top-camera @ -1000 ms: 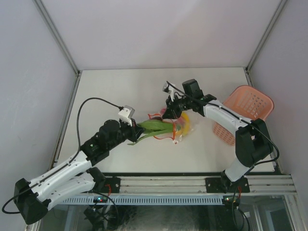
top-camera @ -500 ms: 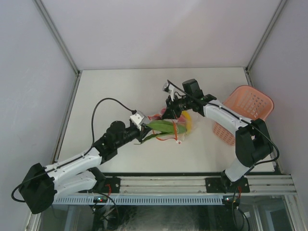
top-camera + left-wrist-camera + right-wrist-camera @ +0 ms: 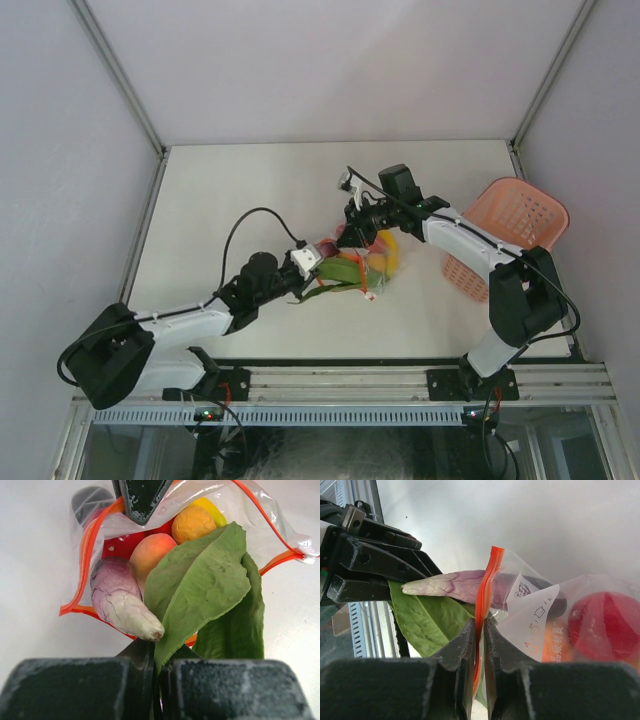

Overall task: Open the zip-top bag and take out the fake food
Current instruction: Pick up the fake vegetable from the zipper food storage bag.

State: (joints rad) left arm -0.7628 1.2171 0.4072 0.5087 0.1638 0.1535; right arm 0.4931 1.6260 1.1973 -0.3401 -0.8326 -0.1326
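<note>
While I watch from the top view, the left arm is folded with its elbow out to the left of its base, its forearm nearly flat over the table (image 3: 230, 190), reaching the zip-top bag (image 3: 378, 268) from the bag's near-left side. The left gripper (image 3: 156, 655) is clamped on the stem end of the green leafy vegetable (image 3: 200, 590); the leaf runs from those fingers across the red-orange zipper strip (image 3: 80, 570) and its tip lies in the bag's open mouth.

The right arm rises from its base, folds at the elbow and comes at the bag from the far-right side with its wrist turned down. The right gripper (image 3: 480, 630) is pinched on the zipper strip, holding that lip of the bag raised, with the white label (image 3: 535, 615) just beside its fingers.

The rest of the fake food sits in the bag mouth: a purple-white tapered piece (image 3: 120, 600) pokes out over the strip beside the leaf, touching it, and behind it are a peach-coloured fruit (image 3: 152, 552), an orange ball (image 3: 192, 524), a red piece (image 3: 122, 545) and the yellow banana (image 3: 212, 507).

Bare table opens left of the bag and beyond it. The pink basket (image 3: 510, 235) stands to the bag's right, close by the right forearm, and the table's front edge lies on the bag's near side.
</note>
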